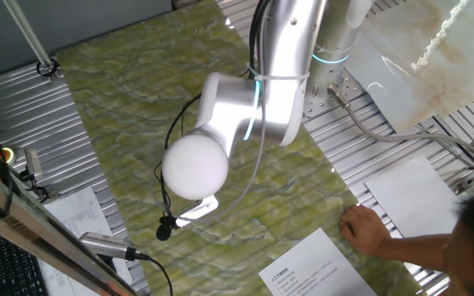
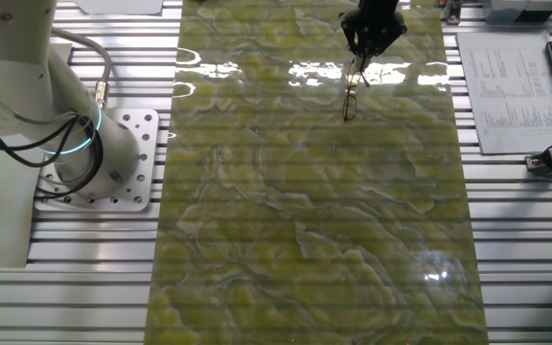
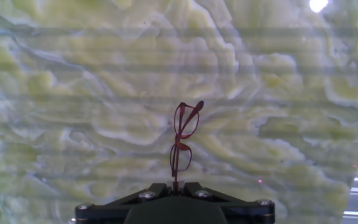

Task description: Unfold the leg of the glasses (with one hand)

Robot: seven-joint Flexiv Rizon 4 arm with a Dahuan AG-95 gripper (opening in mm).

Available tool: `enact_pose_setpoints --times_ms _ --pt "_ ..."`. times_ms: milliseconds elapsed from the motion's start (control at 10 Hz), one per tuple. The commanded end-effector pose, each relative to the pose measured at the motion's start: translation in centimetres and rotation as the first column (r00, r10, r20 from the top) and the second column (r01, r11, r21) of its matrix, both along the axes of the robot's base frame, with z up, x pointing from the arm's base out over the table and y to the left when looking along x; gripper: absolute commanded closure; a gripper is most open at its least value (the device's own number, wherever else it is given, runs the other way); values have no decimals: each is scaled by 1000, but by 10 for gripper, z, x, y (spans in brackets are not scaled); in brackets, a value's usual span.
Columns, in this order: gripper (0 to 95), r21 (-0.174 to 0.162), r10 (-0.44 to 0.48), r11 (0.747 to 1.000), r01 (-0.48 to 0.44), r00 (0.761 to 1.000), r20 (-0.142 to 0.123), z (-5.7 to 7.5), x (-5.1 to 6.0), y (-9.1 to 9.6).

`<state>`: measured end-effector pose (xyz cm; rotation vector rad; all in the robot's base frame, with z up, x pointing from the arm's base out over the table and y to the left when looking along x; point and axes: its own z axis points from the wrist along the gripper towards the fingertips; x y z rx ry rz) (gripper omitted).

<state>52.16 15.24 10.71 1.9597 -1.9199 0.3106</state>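
Glasses (image 3: 183, 140) of thin dark reddish-brown wire with two clear oval lenses, pinched at one end by the closed fingers of the gripper (image 3: 174, 186), hung out over the green marbled mat (image 2: 305, 211), a person's hand (image 1: 367, 230) rested at the mat's edge

Glasses (image 2: 351, 96) just below gripper (image 2: 365, 59), near mat's (image 2: 305, 240) far edge, papers (image 2: 506, 86) right.
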Motion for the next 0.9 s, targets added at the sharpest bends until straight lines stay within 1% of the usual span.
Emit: enact_pose_setpoints --times_ms 100,400,900 --pt "950 -10 4 1000 -4 1000 -3 2 0 0" --pt "950 -23 10 1000 -10 1000 -6 8 0 -1" --pt "950 -30 18 999 -18 1000 -11 20 0 -6"
